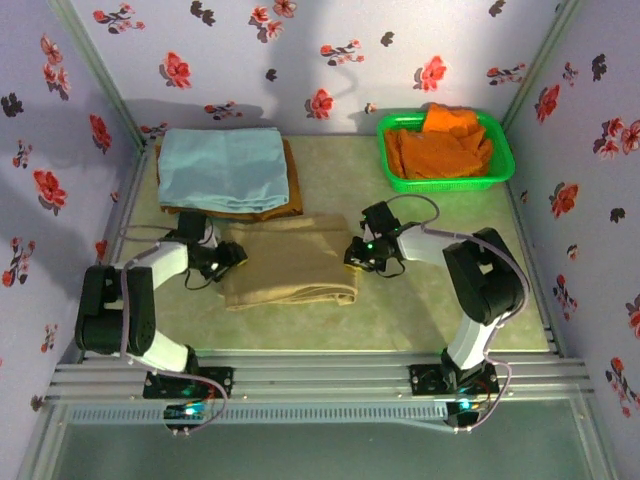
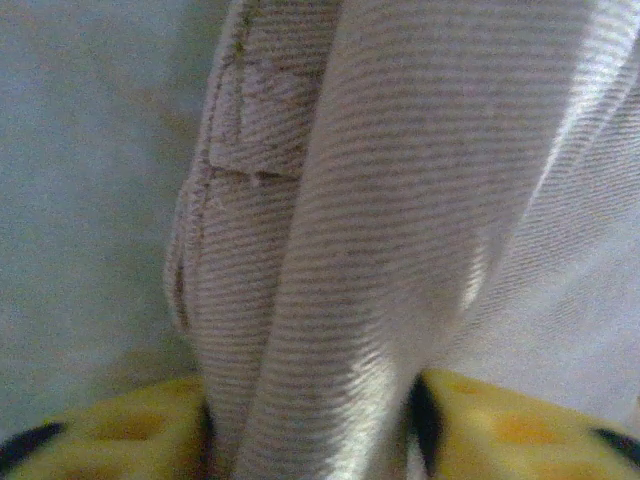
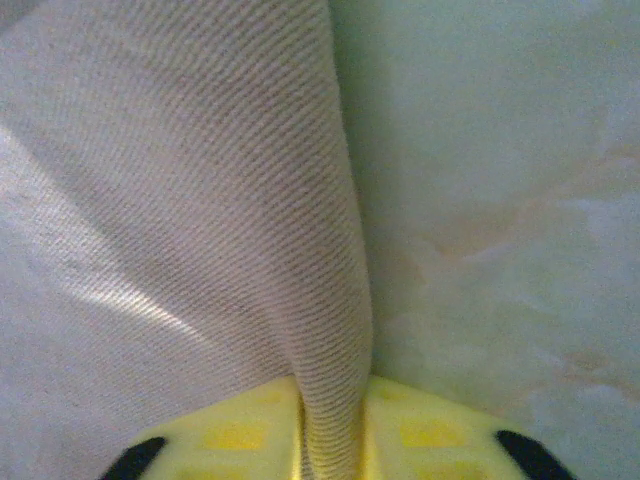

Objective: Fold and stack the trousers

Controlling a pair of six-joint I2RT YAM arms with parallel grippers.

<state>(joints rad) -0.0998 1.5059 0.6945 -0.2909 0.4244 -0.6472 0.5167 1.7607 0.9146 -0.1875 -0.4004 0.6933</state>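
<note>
Two wrist close-ups: left pincer (image 2: 310, 440), right pincer (image 3: 335, 435) nipping trousers (image 1: 290, 262); overhead, green basket (image 1: 440, 184).

A folded light blue cloth (image 1: 222, 168) hides most of the brown garment (image 1: 293, 186) beneath it; the wrist close-ups cut off the soft tan trousers (image 2: 380, 200).

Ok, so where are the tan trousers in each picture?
Top external: the trousers lie folded mid-table, between the left gripper and the right gripper.
Left wrist: they fill the middle and right, a thick fold running down between the yellow fingers.
Right wrist: they cover the left half, the edge pinched between the yellow fingers.
Shared landmark: the pale table bordering the cloth in all three.
</note>
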